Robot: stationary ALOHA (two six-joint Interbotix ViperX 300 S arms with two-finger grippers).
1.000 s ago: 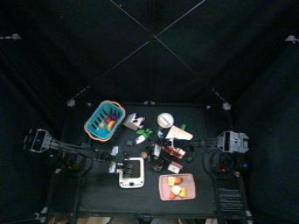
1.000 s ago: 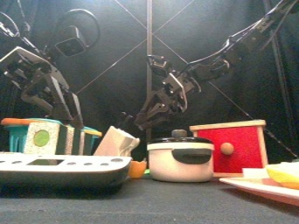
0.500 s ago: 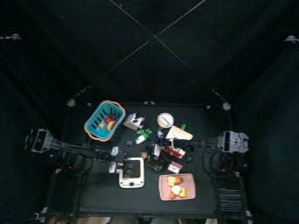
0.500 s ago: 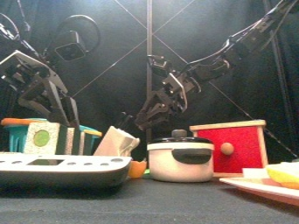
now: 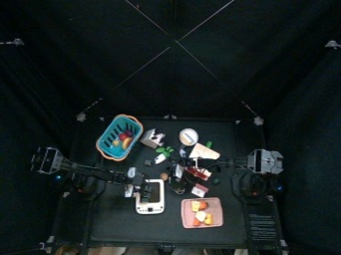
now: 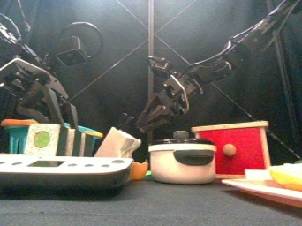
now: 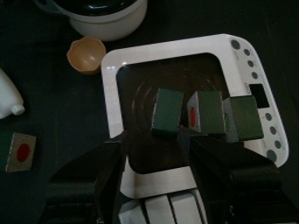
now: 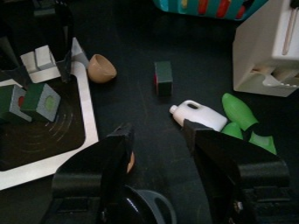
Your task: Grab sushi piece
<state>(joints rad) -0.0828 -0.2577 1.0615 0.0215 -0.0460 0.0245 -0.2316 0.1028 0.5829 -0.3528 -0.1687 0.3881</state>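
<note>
Black left hand (image 7: pixel 176 149) wide open, empty.

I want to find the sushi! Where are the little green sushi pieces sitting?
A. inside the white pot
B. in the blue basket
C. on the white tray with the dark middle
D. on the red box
C: the left wrist view shows the sushi pieces standing together on the white tray, just ahead of the open left claw.

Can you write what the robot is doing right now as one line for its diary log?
left claw: open, above sushi pieces | sushi: on white tray, not grabbed | right claw: open, empty
</note>
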